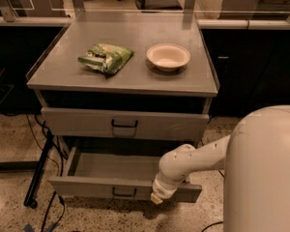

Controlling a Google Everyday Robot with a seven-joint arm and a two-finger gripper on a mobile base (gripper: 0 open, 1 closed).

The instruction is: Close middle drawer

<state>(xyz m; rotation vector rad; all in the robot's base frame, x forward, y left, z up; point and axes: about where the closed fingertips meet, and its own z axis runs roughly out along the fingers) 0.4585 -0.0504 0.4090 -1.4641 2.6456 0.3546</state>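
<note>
Middle drawer is pulled way out, low on the cart, under the taller drawer. Gripper is right at its front panel, just right of the lil handle. Can't tell if it's open or closed tbh. Snack bag & bowl sit up top.

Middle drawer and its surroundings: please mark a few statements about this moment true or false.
1. The middle drawer is pulled out. True.
2. The gripper is at that drawer's front panel, to the right of its handle. True.
3. The bowl lies inside the open drawer. False: the bowl sits on the cabinet top, to the right of the green bag.
4. The upper drawer is pulled out just as far. False: the upper drawer is pushed in under the cabinet top.
</note>
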